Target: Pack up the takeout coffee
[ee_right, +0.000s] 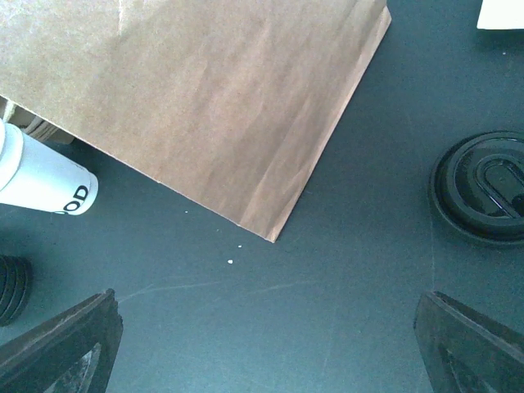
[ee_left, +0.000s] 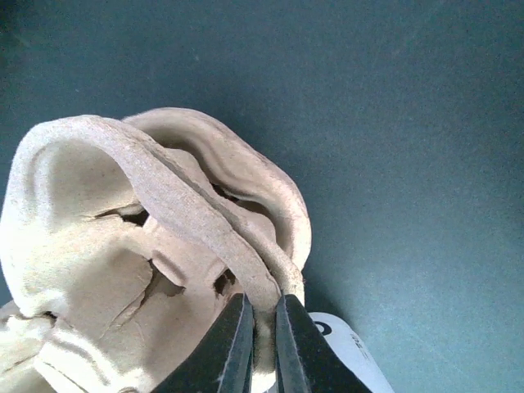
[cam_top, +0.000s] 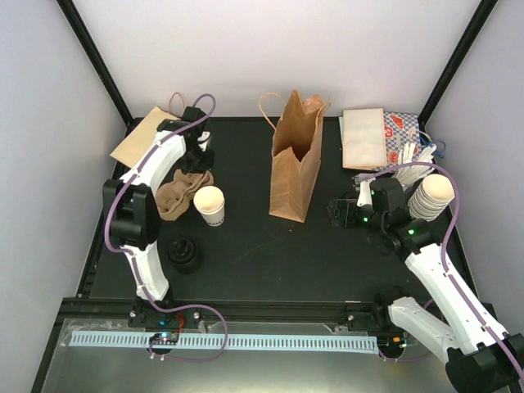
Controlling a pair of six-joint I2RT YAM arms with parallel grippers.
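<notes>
The takeout coffee (cam_top: 210, 205) is a small white paper cup standing upright on the dark table, left of centre. It shows at the lower edge of the left wrist view (ee_left: 348, 354) and at the left of the right wrist view (ee_right: 45, 176). Just left of it lies the brown moulded cup carrier (cam_top: 182, 195). My left gripper (cam_top: 196, 160) is shut on a ridge of that carrier (ee_left: 123, 246), its black fingers (ee_left: 233, 352) pinching the cardboard from both sides. My right gripper (cam_top: 340, 209) hovers open over bare table right of the bag, its jaws standing wide (ee_right: 266, 327) with nothing between them.
A brown paper bag (cam_top: 295, 160) stands open mid-table, its lower corner near my right gripper (ee_right: 213, 90). A stack of black lids (cam_top: 184, 254) sits near the front left, and one black lid (ee_right: 483, 184) lies alone. Nested cream cups (cam_top: 431, 196) and napkins (cam_top: 364, 137) fill the right.
</notes>
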